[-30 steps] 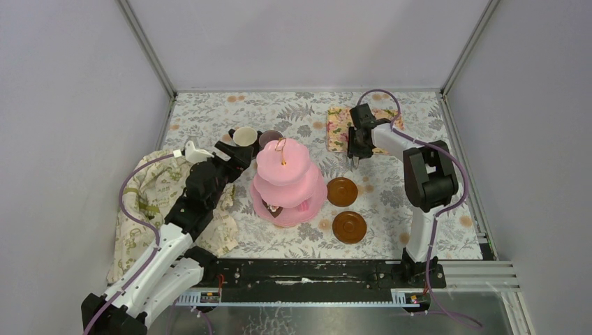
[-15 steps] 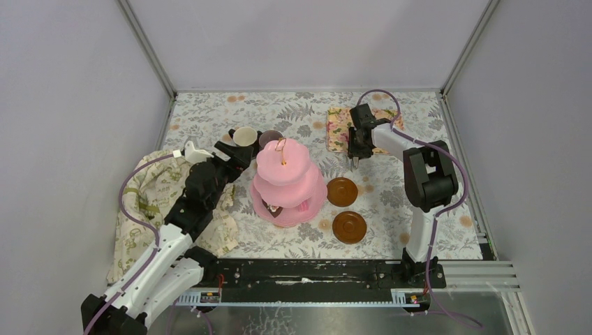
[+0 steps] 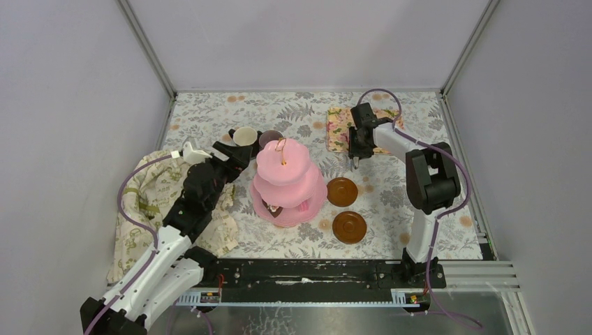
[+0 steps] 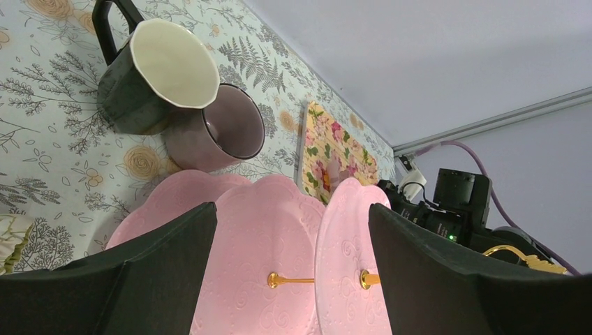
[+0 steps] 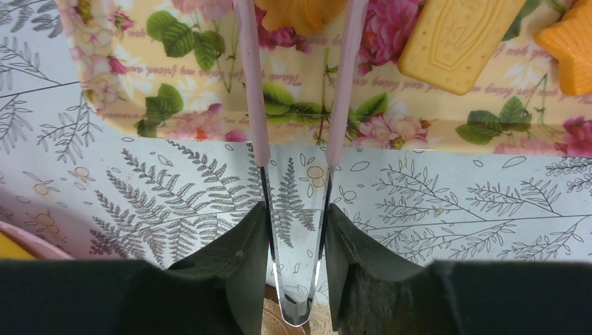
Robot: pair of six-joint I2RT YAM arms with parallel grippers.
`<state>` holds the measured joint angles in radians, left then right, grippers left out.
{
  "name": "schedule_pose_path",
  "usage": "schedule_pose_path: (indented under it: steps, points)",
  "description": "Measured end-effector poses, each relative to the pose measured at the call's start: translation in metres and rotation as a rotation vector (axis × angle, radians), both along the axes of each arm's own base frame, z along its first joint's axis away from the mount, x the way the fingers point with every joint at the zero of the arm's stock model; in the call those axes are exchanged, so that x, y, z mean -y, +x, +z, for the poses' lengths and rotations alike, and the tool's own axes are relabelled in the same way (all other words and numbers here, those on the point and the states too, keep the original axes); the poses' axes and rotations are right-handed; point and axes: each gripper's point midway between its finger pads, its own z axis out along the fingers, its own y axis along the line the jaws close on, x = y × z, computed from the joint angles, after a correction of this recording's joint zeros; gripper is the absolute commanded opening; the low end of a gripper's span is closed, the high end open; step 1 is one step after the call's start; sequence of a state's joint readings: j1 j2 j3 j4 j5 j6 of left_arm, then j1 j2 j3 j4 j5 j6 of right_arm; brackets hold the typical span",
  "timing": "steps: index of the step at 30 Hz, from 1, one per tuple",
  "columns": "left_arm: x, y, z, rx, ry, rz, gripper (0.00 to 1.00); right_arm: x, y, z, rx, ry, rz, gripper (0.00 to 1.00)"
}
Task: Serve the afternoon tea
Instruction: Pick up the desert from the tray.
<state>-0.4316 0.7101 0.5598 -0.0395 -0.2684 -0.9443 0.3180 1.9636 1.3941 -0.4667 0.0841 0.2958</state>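
The pink three-tier cake stand [image 3: 283, 178] with a gold loop handle [image 3: 280, 145] stands mid-table, with a dark sweet [image 3: 274, 209] on its lowest tier. Two dark mugs [image 3: 244, 135] [image 3: 269, 138] stand behind it on the left. Two brown saucers [image 3: 342, 191] [image 3: 349, 227] lie to its right. My left gripper [image 4: 292, 216] is open and empty, its jaws to the left of the stand, short of its tiers [image 4: 262, 251]. My right gripper [image 5: 297, 216] is shut on metal tongs [image 5: 297, 279]. The tongs' pink tips reach over the floral tray [image 5: 209, 91] around an orange sweet [image 5: 300, 12].
A yellow biscuit [image 5: 457, 42] and an orange star sweet [image 5: 569, 49] lie on the floral tray [image 3: 340, 125] at the back right. The beige leaf-print cloth [image 3: 150, 199] lies under my left arm at the left edge. Grey walls close in three sides.
My left arm has shifted very slightly. The right arm, tongs, stand, mugs and saucers have not visibly moved.
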Motion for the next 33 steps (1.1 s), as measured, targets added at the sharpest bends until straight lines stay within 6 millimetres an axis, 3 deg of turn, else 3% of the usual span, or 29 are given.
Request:
schedule_pose_path:
  steps: [8,12,33]
  points:
    - [0.000,0.000,0.001,0.002,-0.002,0.000,0.87,-0.001,0.002,0.020,0.041,0.014,0.000,0.14]
    - [0.000,0.000,0.001,0.002,-0.003,0.000,0.87,-0.001,0.001,0.020,0.040,0.015,0.000,0.15]
    - [-0.001,-0.003,0.006,0.018,-0.010,0.000,0.87,0.002,-0.003,0.019,0.022,0.002,-0.002,0.36]
